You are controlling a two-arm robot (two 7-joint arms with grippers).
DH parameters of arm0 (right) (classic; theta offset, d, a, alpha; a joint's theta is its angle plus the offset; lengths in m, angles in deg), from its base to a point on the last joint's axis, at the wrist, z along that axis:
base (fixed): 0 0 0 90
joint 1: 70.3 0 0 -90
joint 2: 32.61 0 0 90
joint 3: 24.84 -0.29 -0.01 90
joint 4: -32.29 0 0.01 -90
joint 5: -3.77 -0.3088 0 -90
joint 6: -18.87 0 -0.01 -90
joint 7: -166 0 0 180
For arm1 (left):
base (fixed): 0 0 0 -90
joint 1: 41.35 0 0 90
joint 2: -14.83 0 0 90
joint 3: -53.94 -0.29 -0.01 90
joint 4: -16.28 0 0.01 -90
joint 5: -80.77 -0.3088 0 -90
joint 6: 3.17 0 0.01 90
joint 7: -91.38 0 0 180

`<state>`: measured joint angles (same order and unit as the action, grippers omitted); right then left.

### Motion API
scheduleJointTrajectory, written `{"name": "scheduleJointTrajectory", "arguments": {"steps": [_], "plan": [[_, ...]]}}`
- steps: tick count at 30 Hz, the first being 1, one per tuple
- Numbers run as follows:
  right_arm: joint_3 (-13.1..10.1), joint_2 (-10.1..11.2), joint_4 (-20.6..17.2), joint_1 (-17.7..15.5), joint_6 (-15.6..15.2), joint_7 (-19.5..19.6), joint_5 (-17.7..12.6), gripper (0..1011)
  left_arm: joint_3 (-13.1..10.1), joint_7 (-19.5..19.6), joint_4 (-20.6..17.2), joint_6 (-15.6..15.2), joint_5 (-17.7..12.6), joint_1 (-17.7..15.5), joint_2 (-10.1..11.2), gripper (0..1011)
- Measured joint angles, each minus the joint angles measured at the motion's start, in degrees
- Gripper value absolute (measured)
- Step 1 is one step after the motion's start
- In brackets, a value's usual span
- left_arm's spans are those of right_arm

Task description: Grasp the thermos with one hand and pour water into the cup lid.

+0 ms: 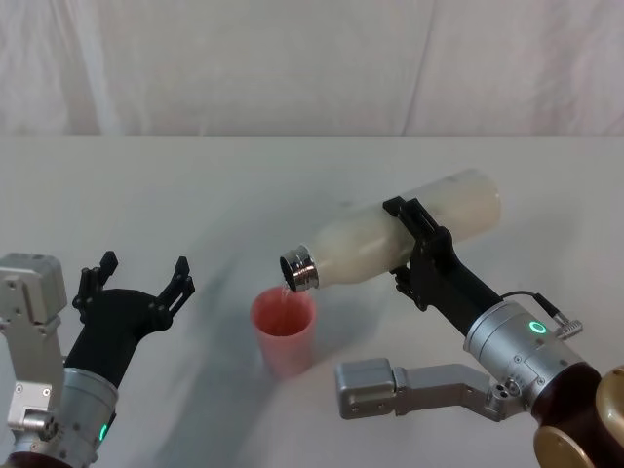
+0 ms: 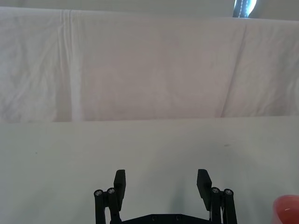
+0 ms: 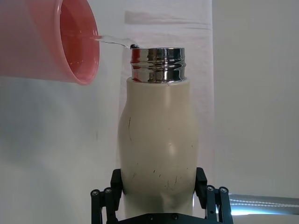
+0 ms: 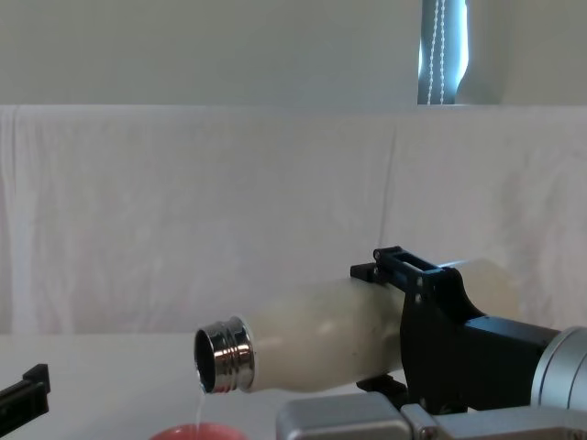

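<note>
One end effector (image 1: 411, 246) — right — tips thermos (image 1: 390, 242) over cup lid (image 1: 285, 331).

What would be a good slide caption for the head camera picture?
Right gripper tips the thermos, pouring water into the cup lid; left gripper waits open.

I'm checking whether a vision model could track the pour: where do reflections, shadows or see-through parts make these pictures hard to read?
Right wrist view: the tall cream-white thermos's chrome neck mirrors its surroundings in bright bands; the thin clear water stream nearly vanishes against the white cloth. Head view: soft shadows lie beside the small red-pink cup lid, and the right claw is clamped around the thermos. Chest view: a bright window slit glares.
</note>
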<state>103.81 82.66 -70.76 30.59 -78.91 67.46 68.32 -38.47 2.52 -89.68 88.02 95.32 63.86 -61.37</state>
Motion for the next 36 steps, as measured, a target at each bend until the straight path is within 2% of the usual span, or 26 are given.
{"name": "scheduleJointTrajectory", "arguments": {"steps": [36], "plan": [[-0.1,0.2,-0.1,-0.2,-0.4,0.0,0.5,951,0.0,0.0,0.0,0.0,0.0,0.0,0.0,1001]]}}
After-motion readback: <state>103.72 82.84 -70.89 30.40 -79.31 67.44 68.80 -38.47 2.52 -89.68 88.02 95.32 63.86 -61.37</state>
